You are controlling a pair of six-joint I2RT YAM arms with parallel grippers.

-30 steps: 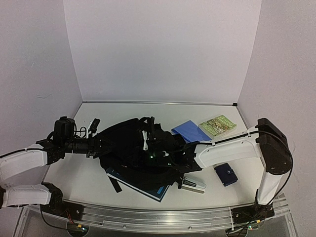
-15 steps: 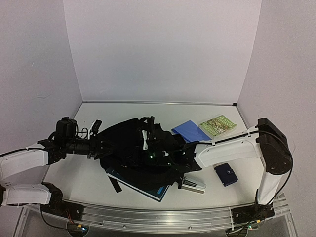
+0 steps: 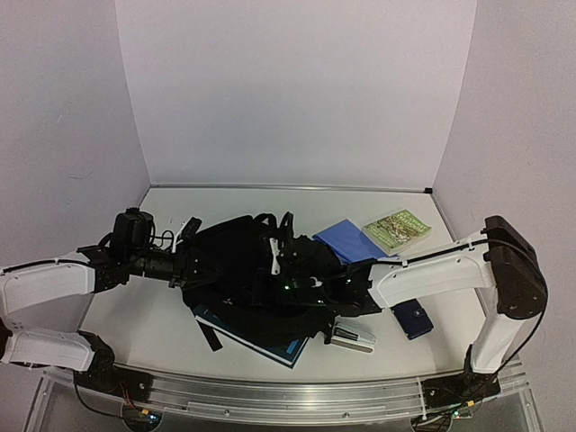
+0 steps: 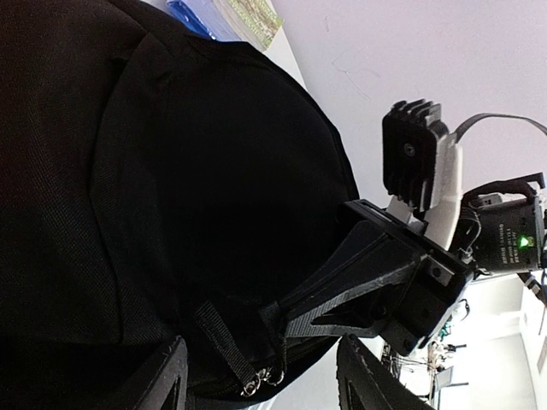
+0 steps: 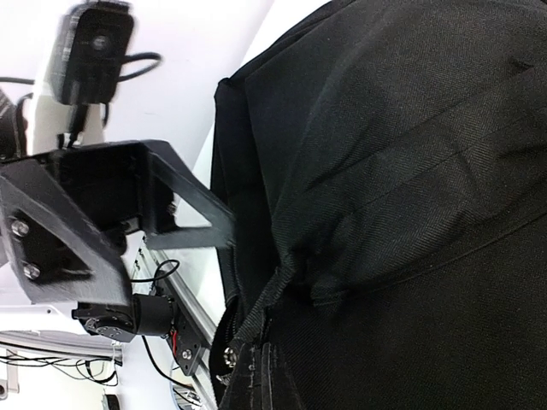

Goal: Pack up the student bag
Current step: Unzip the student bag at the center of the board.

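The right tool (image 5: 255, 369) is fully closed and pinches a fabric tab at the zipper of the student bag (image 3: 229, 265). The left tool (image 4: 263, 383) has its jaws apart and straddles the bag's left edge, where a short strap (image 4: 224, 342) lies between the fingers. The bag lies slumped at mid-table (image 3: 135, 315). A teal-edged book (image 3: 270, 346) protrudes from under the bag's near side. A blue folder (image 3: 346, 238) lies at the bag's far right. A green book (image 3: 397, 229) lies further right of the bag.
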